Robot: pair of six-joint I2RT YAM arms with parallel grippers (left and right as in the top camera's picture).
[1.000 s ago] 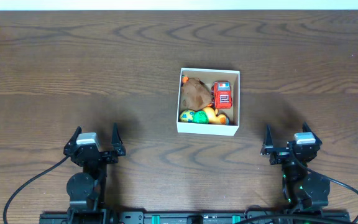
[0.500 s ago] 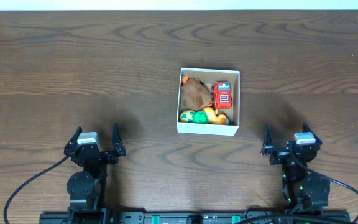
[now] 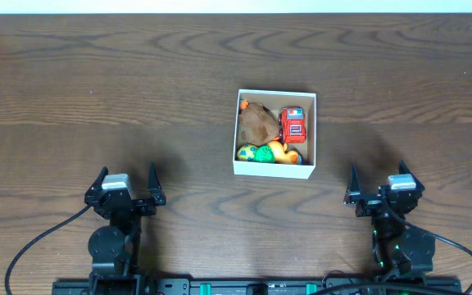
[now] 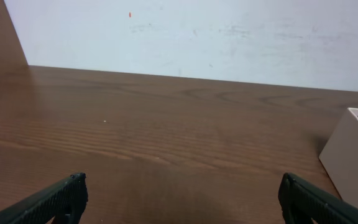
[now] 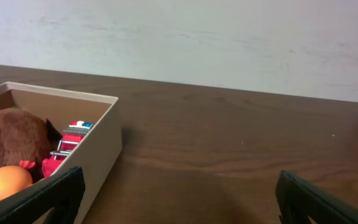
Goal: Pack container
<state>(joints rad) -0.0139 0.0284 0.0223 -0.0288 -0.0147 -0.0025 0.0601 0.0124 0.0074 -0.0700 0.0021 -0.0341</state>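
The container (image 3: pixel 274 170), a small square white box with a tan inside, stands at the table's centre. It holds a brown plush toy (image 3: pixel 258 121), a red toy truck (image 3: pixel 292 127), a yellow duck (image 3: pixel 279 152) and a green ball (image 3: pixel 262 153). It also shows in the right wrist view (image 5: pixel 101 146) and at the right edge of the left wrist view (image 4: pixel 353 155). My left gripper (image 3: pixel 124 188) is open and empty near the front left. My right gripper (image 3: pixel 381 185) is open and empty near the front right. Both are well apart from the container.
The dark wood table (image 3: pixel 97 90) extends around the container. A pale wall (image 4: pixel 197 31) stands behind the table's far edge. Black cables (image 3: pixel 31 246) run from the arm bases at the front edge.
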